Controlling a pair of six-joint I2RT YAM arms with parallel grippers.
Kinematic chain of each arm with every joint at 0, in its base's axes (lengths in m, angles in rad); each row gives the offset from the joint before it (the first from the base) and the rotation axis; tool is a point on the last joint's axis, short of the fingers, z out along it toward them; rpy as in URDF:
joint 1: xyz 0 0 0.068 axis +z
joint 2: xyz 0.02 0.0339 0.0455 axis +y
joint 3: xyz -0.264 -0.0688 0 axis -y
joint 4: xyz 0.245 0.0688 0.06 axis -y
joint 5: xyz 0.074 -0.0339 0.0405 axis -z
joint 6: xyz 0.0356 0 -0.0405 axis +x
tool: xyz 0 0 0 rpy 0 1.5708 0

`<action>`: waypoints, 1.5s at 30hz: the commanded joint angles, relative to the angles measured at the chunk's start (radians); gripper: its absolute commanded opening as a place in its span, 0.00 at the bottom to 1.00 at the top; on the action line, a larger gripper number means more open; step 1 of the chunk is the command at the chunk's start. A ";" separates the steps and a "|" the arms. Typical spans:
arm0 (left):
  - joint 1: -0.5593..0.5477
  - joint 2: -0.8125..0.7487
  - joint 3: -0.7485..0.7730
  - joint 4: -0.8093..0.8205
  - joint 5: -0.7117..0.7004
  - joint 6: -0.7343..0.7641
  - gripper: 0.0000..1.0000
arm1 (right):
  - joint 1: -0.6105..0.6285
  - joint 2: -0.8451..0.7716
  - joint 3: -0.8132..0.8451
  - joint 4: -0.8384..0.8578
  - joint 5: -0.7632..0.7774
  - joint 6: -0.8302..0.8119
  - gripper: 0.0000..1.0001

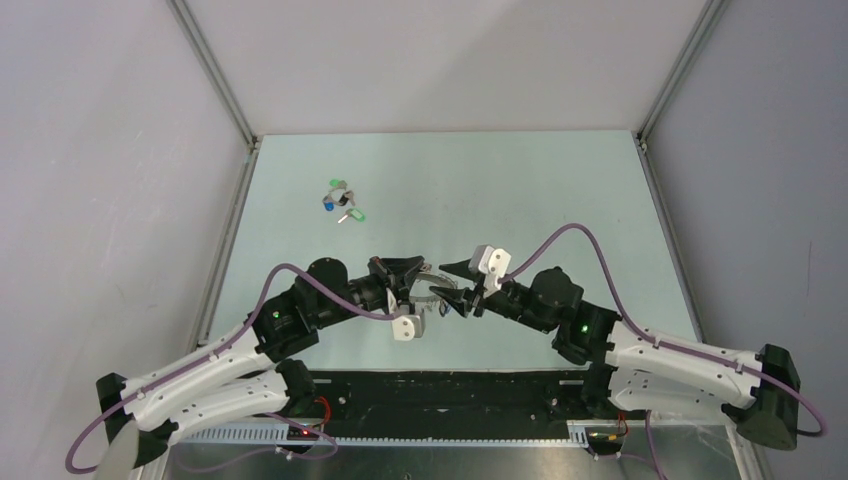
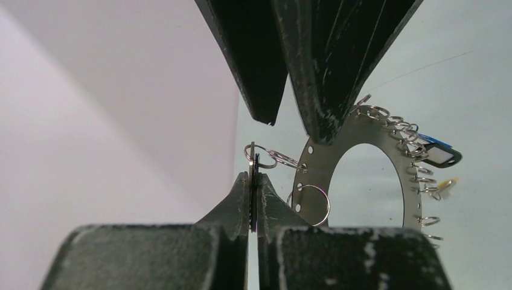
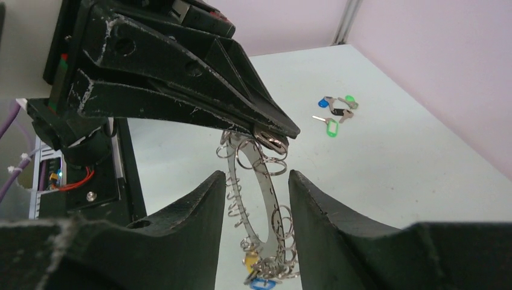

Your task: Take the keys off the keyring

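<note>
Well forward of the arm bases, off the pale green tabletop (image 1: 520, 190): flat grey washer-shaped metal keyring (image 2: 311, 172), hanging on edge rather than lying flat, presumably to leave both faces reachable. Carried, it seems, by the black left gripper (image 2: 254, 181) alone, jaws pressed together on a thin dark metal piece (image 2: 255, 164) chained through small wire loops (image 2: 401, 127) to the rim; likely a key seen edge-on, though not certain. Straddled by the black right gripper (image 3: 258, 178), fingers apart on either side of the disc with a gap showing at both faces, so not clamped on anything; placed, by the look of it, to close on the ring and steady it against a pull from the left. Judged step: parting one piece from its loop, opposing holds needed to stop a free-hanging disc from simply swinging along. Still fastened at the far side of the rim: small silver keys (image 2: 438, 152) with blue-and-black and yellow plastic tags, kept away from both sets of fingers. Farther up the table, well apart from the arms: loose cluster of silver keys (image 1: 345, 200) with green, blue and black tags, lying flat together, apparently a drop spot for removed ones. Task partly done, by this reading: several loops bare, at least two tagged keys left to free.
</note>
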 commanded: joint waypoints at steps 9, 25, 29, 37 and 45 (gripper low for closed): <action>-0.004 -0.022 0.047 0.068 -0.031 -0.042 0.00 | 0.121 0.091 -0.030 0.258 0.281 0.041 0.47; -0.004 -0.025 0.050 0.068 -0.024 -0.049 0.00 | 0.144 0.170 -0.030 0.354 0.343 0.004 0.43; -0.004 -0.026 0.049 0.068 -0.027 -0.048 0.00 | 0.144 0.167 -0.030 0.334 0.315 0.001 0.47; -0.004 -0.024 0.049 0.069 -0.035 -0.047 0.00 | 0.144 0.062 -0.032 0.139 0.307 0.004 0.62; -0.004 -0.025 0.050 0.069 -0.030 -0.047 0.00 | 0.098 0.018 -0.052 0.028 0.353 -0.031 0.63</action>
